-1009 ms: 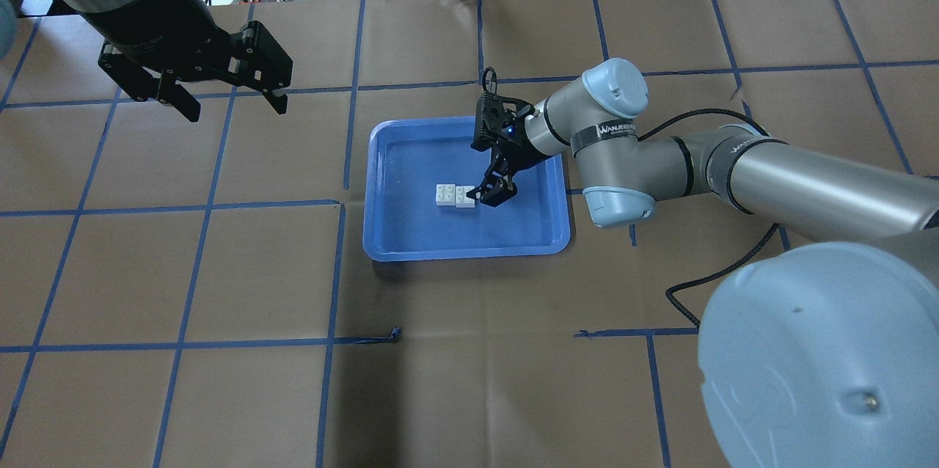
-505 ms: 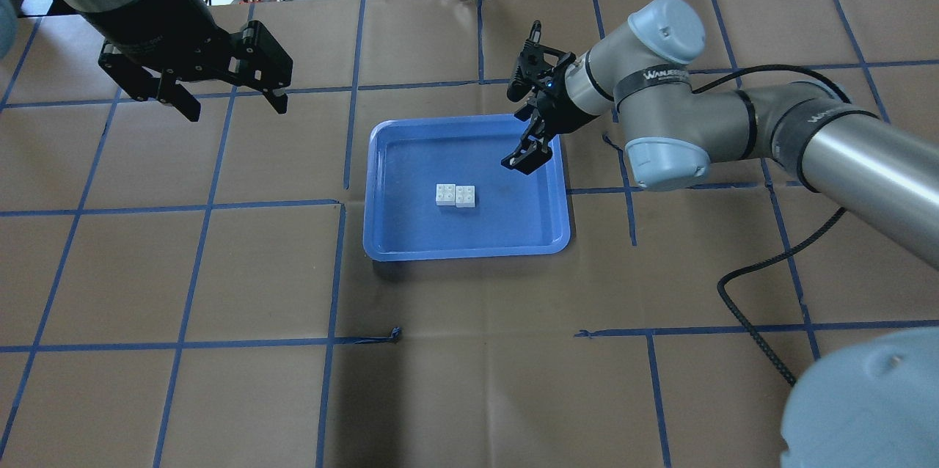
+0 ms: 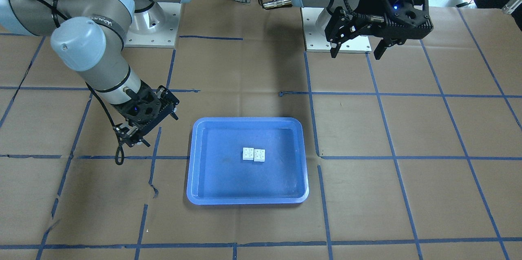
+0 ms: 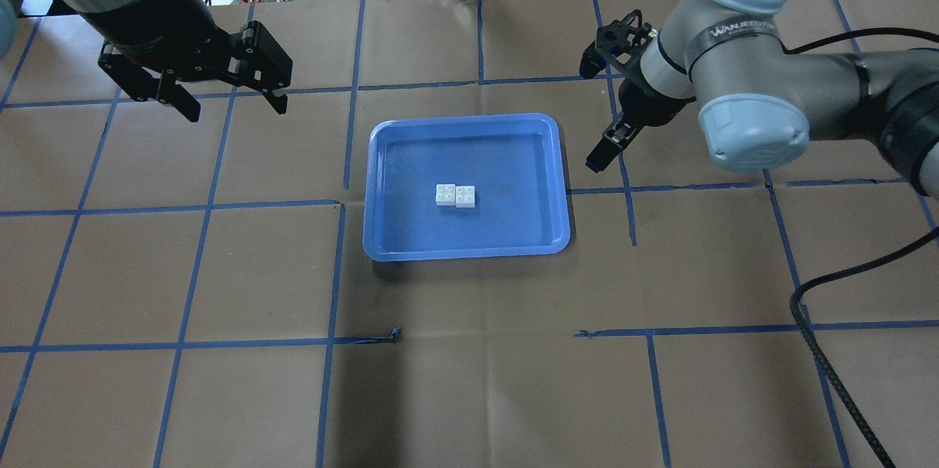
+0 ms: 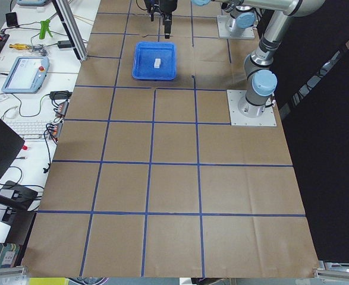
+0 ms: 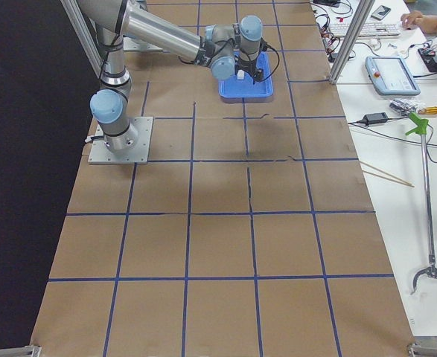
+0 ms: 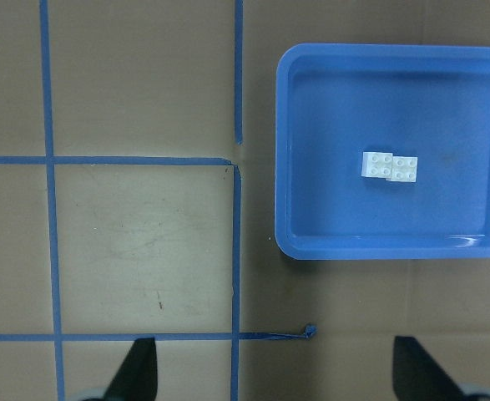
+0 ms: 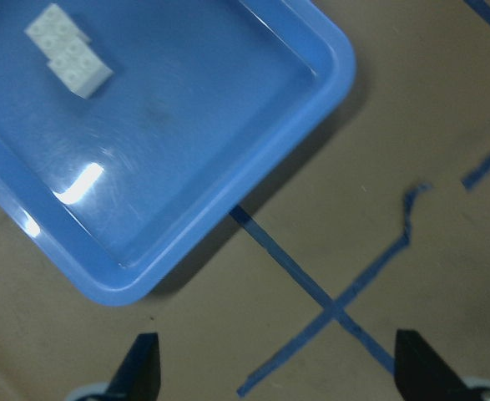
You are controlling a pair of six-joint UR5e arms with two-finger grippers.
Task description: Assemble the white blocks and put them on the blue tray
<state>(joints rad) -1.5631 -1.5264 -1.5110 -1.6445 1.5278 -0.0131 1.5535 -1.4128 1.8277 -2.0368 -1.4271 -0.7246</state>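
Seemingly the placing is done, so we judge the step in hand to be getting the arm clear without disturbing anything. The white blocks point(image 4: 455, 195) lie near the middle of the blue tray point(image 4: 466, 254), touching and slightly staggered. They only sit side by side, with all their studs bare.

The right pincer point(image 4: 601, 151) hangs just beyond the tray's right rim, towards its far corner. It is released, its tips spread with nothing between them in its own wrist view. The left pincer point(image 4: 236, 110) hovers over the far left of the desk point(image 4: 469, 380), well apart from the tray, also released and empty.

To finish cleanly, we would leave the right tips spread and take that arm up and to the right. Any travel should run above the rim's height, since a low sweep could catch the raised edge and slide the tray. We would also watch the black cable point(image 4: 821, 351) trailing on the right, so it does not drag across the desk toward the tray. The left arm need not move.
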